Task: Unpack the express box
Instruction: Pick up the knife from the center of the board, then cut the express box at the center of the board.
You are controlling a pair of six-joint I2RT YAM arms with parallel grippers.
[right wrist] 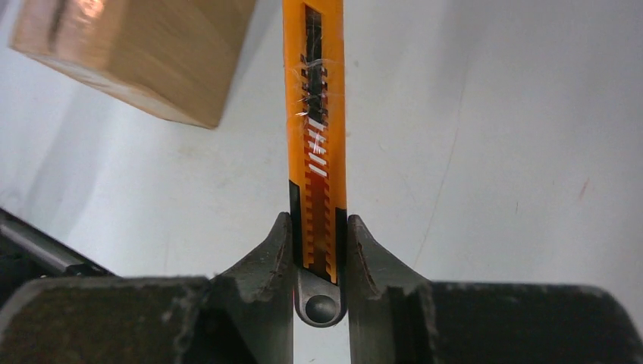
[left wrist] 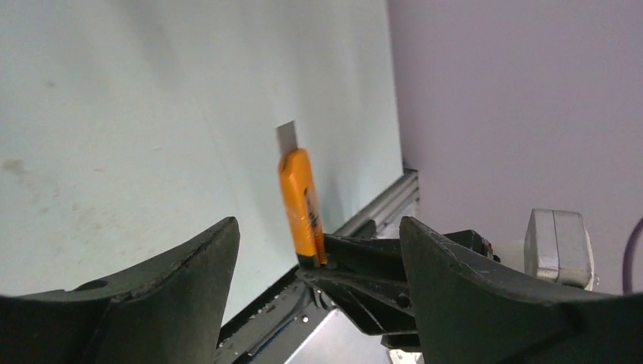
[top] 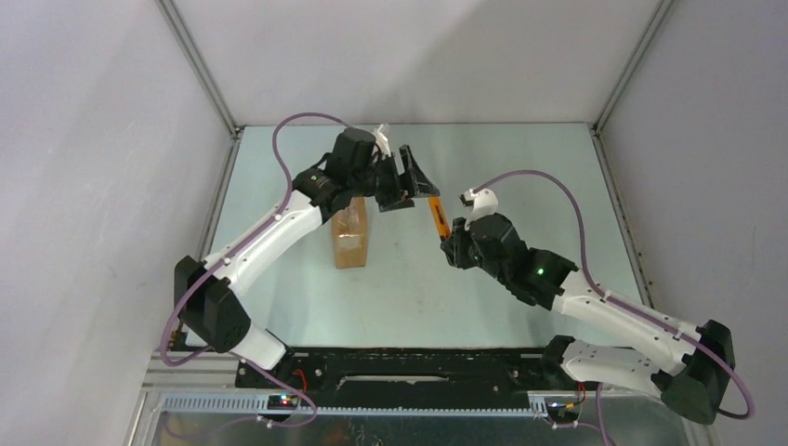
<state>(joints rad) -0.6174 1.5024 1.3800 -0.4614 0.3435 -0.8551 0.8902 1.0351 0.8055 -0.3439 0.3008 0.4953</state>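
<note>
The brown cardboard express box (top: 350, 235) stands on the pale green table under the left arm; one corner of it shows at the top left of the right wrist view (right wrist: 144, 53). My right gripper (right wrist: 318, 227) is shut on the rear end of the orange-and-black utility knife (right wrist: 315, 114), which points toward the far side. In the top view the knife (top: 439, 217) sticks out from the right gripper (top: 448, 240). My left gripper (top: 413, 181) is open and empty, raised at the knife's blade end. The knife (left wrist: 302, 203) with its bare blade (left wrist: 286, 137) shows between the left gripper's jaws (left wrist: 318, 235).
Grey walls close in the table on the left, right and back. A metal frame rail (top: 409, 355) runs along the near edge by the arm bases. Purple cables loop over both arms.
</note>
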